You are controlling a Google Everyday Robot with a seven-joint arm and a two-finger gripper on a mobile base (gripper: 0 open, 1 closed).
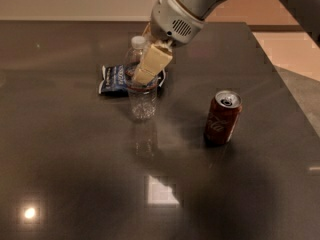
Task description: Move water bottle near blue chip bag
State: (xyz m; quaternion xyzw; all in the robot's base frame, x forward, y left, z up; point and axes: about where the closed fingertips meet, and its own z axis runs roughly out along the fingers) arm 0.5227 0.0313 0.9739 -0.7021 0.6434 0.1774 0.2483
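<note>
- Closest to me, a dark glossy table fills the view, with bright ceiling lights mirrored in its surface.
- To the right, a red soda can stands upright, well apart from everything else. It has no part in this job and looks safely out of the way.
- Near the middle, the water bottle stands upright, clear and ribbed, with its white cap on top. Its base is at or just above the table; I cannot tell which. It appears to be held upright so it can be set down without tipping.
- The gripper comes down at a slant from the upper right onto the bottle's upper half. One cream finger lies across the front of the bottle, and the other is hidden behind it. The jaws look closed to the bottle's width, clamping it and nothing else.
- Just behind the bottle and a little to its left, the blue chip bag lies flat. The bottle overlaps its right end from where I stand, so the two are already close. I judge that only setting down and letting go remain.
- Farthest back, the robot's pale arm rises out of view.
</note>
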